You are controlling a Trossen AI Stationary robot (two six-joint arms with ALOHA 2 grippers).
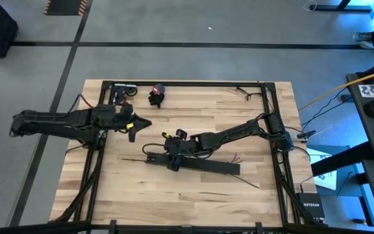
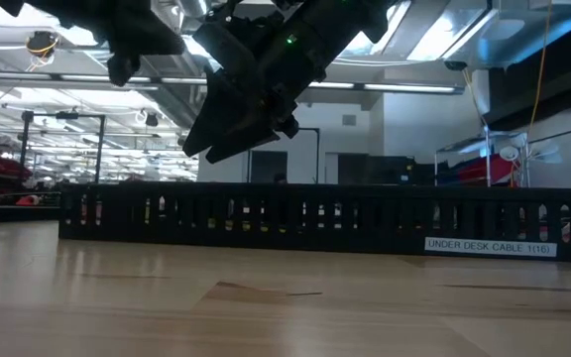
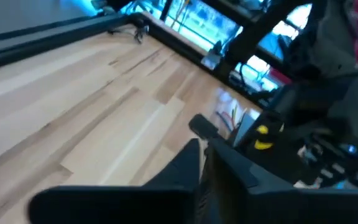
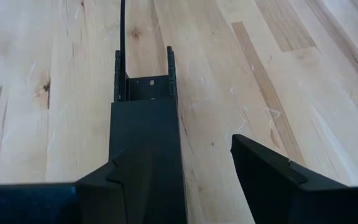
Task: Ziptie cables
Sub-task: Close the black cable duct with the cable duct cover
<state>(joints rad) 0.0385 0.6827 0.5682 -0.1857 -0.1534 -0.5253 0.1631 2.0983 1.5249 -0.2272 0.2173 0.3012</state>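
The long black slotted bar (image 1: 193,164) lies flat on the wooden table (image 1: 174,201), near its middle. The cables run inside the bar: coloured wires (image 2: 228,212) show through its slots, and their ends (image 1: 235,158) (image 3: 229,116) stick out past its right end. My right gripper (image 1: 172,156) (image 4: 176,152) hangs open just above the bar's left end (image 4: 143,93), one finger over the bar, the other (image 4: 272,171) beside it over bare wood. My left gripper (image 1: 141,125) (image 3: 201,155) is shut, raised over the table's left part, with nothing visible between its fingers.
A thin dark zip-tie strip (image 4: 122,31) runs out from the bar's left end. Another strip (image 1: 249,182) lies near the bar's right end. Small black items (image 1: 156,95) sit by the far edge. Black frame rails (image 1: 271,104) border the table.
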